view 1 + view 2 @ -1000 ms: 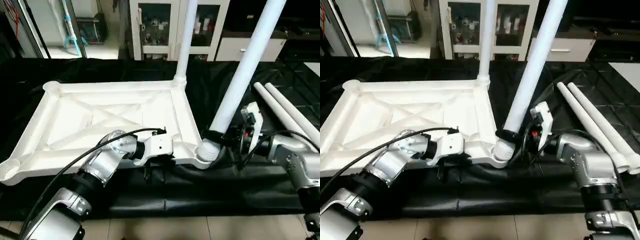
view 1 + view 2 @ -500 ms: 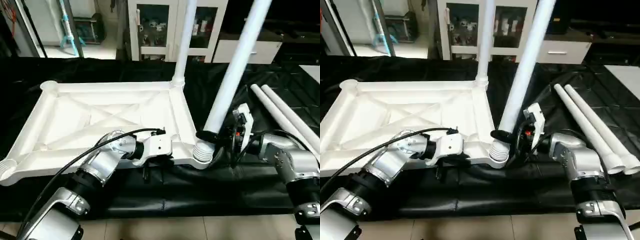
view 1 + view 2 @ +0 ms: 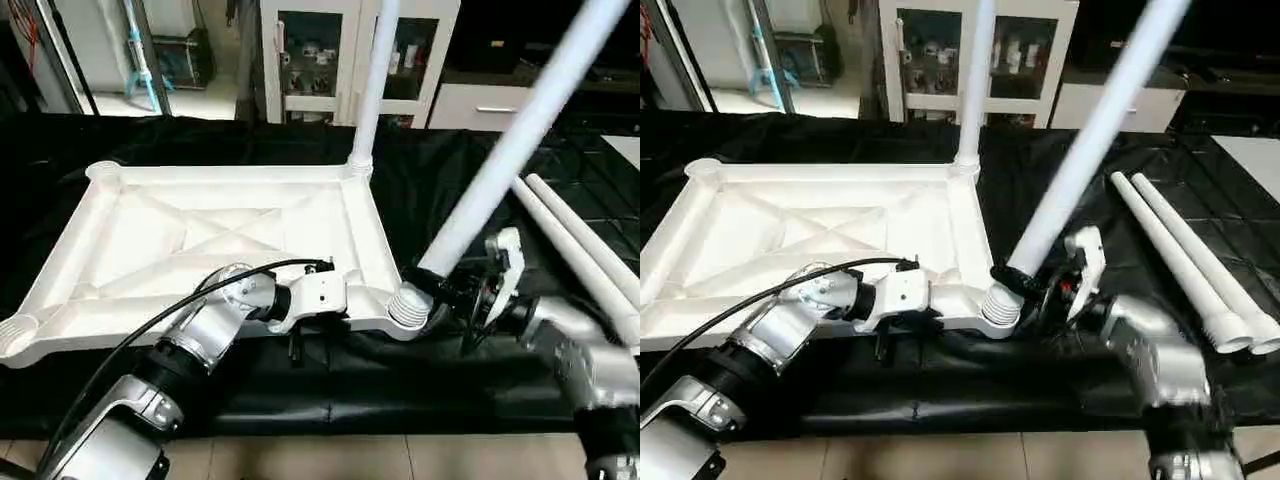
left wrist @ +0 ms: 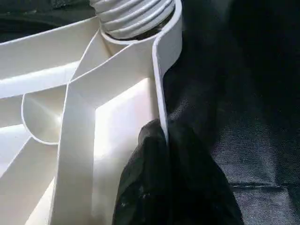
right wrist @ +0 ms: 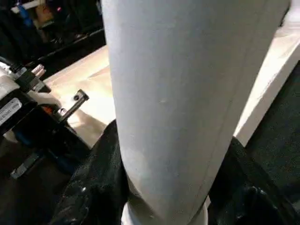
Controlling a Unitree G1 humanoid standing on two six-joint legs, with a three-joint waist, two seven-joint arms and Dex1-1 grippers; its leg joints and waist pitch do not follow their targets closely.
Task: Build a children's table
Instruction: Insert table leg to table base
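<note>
The left gripper [image 4: 161, 140] pinches the near rim of the top [image 3: 240, 225], which lies ribs-up on the black-draped tabletop [image 3: 420, 170]. The right gripper [image 3: 432, 283] clamps a leg [image 3: 510, 140] just above its ribbed end, leaning from the near right socket [image 3: 408, 308]. Best to bring it upright before pressing down. Farther back, one smooth leg [image 3: 372, 80] stands seated; two tubes [image 3: 580, 235] lie spare at right.

right pincer [image 3: 432, 285] clamps a tilted leg [image 3: 505, 150] at the tabletop [image 3: 220, 240] corner socket [image 3: 408, 308].
</note>
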